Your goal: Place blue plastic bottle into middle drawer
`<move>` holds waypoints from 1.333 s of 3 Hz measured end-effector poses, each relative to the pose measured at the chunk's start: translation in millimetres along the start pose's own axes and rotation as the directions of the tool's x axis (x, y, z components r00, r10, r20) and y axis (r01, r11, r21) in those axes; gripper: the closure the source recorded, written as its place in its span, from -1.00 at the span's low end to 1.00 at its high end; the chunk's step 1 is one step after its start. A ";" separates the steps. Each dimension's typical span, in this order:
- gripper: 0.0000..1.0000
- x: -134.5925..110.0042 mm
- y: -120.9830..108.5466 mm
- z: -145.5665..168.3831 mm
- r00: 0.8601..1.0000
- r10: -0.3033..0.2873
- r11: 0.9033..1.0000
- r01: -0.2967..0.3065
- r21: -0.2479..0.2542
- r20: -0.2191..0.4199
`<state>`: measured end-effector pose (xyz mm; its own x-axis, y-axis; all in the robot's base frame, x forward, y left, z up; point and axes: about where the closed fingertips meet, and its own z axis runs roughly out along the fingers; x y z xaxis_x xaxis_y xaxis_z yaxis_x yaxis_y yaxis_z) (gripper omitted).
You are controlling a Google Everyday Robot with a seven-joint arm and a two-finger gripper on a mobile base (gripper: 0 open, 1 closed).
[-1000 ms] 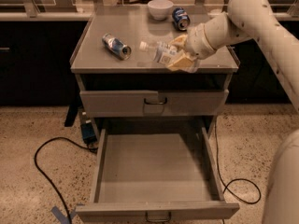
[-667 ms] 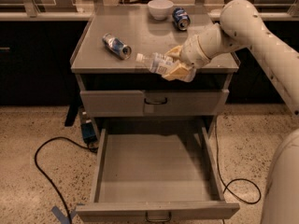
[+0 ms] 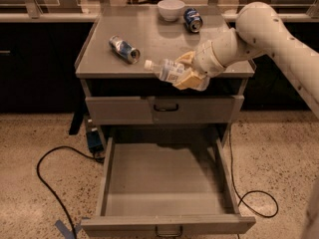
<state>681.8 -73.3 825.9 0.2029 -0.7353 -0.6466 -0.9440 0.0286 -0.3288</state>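
Camera view: gripper (image 3: 185, 72) clamped on blue plastic bottle (image 3: 167, 69), held sideways; middle drawer (image 3: 164, 183) open below it. Best to lower it clear of the walls and release low.

High front view — jaws centre-right

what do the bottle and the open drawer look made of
The bottle looks like clear plastic: see-through body, white cap; the end effector grips it over the cabinet's front edge. The drawer is probably matte grey painted metal, judging by its thin flat walls.
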 end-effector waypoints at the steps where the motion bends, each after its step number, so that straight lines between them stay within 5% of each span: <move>1: 1.00 -18.2 35.9 -22.9 0.999 -0.031 0.999 0.031 0.010 -0.011; 3: 1.00 -44.6 86.9 -40.6 0.998 -0.046 0.998 0.047 -0.046 0.031; 4: 1.00 -9.7 110.3 -22.5 0.998 0.010 0.999 -0.008 -0.032 0.055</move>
<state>569.8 -78.2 811.3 0.2078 -0.6966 -0.6868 -0.9534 0.0129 -0.3016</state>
